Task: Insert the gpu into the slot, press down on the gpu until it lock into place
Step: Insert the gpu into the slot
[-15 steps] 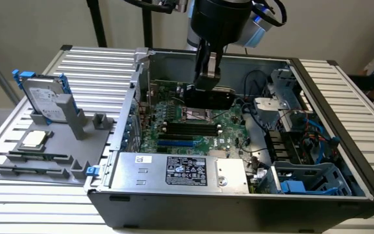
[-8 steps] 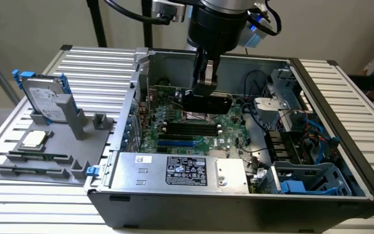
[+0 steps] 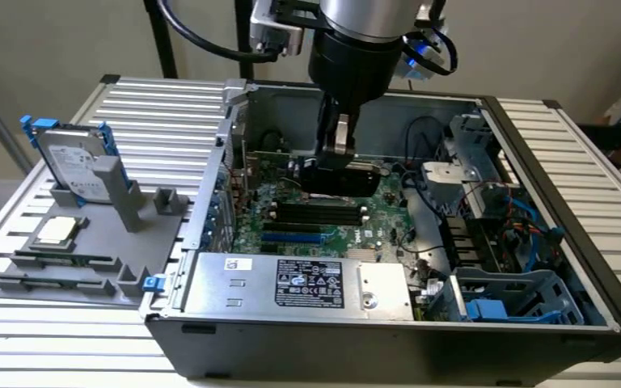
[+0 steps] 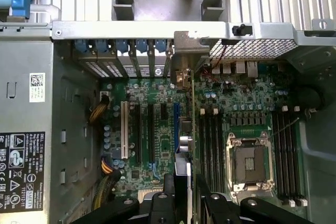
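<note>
**Card gripped, not yet seated**

The gpu (image 3: pixel 343 179) hangs edge-down above the motherboard (image 3: pixel 391 222), apart from the blue slot (image 3: pixel 294 238). The gripper (image 3: pixel 338 158) has its jaws closed on the card's top edge. By my judgement, both insertion and pressing down remain.

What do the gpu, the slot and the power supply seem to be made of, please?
The gpu has a black shell, likely matt plastic: dull, no shine. The slot is probably moulded plastic, evenly bright blue. The power supply looks like sheet metal: bare silver with a soft sheen, stickers on top.
</note>
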{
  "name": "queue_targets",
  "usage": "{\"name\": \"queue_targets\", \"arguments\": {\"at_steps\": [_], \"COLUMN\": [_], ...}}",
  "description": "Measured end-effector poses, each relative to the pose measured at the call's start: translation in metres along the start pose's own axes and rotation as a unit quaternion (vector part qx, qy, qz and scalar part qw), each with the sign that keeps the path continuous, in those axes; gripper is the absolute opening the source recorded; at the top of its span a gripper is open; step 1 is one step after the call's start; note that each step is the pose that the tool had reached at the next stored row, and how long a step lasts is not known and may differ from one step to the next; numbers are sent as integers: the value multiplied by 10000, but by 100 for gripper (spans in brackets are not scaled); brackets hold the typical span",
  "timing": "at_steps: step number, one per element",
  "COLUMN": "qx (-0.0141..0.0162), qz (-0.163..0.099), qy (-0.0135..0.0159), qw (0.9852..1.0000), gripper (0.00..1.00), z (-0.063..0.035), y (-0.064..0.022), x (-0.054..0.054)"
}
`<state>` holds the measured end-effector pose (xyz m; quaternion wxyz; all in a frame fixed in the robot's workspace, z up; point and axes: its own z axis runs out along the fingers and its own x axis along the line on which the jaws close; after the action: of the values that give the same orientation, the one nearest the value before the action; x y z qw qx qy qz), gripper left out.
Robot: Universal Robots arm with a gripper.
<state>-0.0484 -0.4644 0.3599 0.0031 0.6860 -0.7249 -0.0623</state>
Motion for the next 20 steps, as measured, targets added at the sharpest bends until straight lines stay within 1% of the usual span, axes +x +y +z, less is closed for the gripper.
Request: {"name": "queue_targets", "arguments": {"at_steps": [11, 18, 20], "qx": [8, 17, 21], "qz": [-2, -5, -6], "qy": [-20, -38, -48], "qw": [10000, 10000, 10000], "gripper": [26, 26, 26], "z": [202, 330, 368], "y": [30, 44, 47], "x": [21, 34, 37]}}
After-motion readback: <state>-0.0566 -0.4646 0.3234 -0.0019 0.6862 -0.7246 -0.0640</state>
